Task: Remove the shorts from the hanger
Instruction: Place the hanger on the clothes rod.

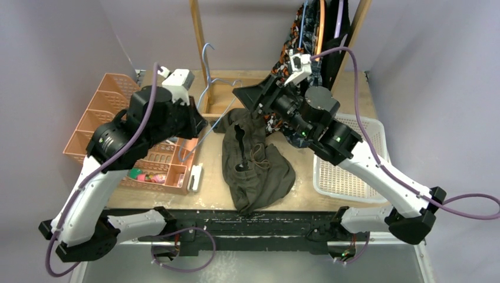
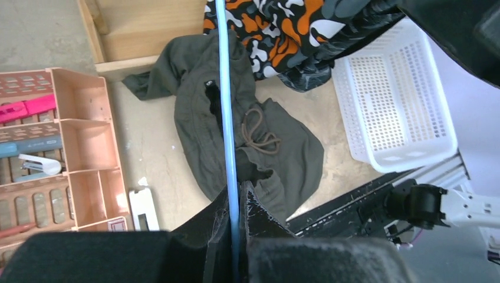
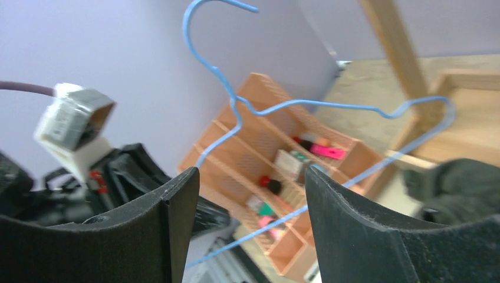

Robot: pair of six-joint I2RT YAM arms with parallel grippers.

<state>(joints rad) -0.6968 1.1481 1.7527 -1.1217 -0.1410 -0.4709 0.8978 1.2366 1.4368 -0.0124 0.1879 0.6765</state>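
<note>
The olive green shorts (image 1: 259, 171) lie crumpled on the table, also in the left wrist view (image 2: 277, 159) and at the right edge of the right wrist view (image 3: 466, 183). My left gripper (image 1: 197, 127) (image 2: 236, 194) is shut on the bare blue wire hanger (image 1: 206, 88) (image 2: 224, 88) (image 3: 236, 106), held above the shorts' left side. My right gripper (image 1: 247, 97) (image 3: 250, 183) is open and empty, high above the shorts' far edge. The orange camouflage shorts (image 1: 276, 124) (image 2: 277, 23) hang on the rack behind my right arm. The dark camouflage shorts (image 1: 295, 29) hang on the rack. I cannot make out the black pair.
A wooden rack (image 1: 200, 41) stands at the back with more hangers at its top right. An orange organizer (image 1: 100, 118) (image 2: 76, 147) (image 3: 277, 153) sits on the left. A white basket (image 1: 371, 177) (image 2: 395, 100) sits on the right. A small white block (image 1: 194, 177) lies near the front edge.
</note>
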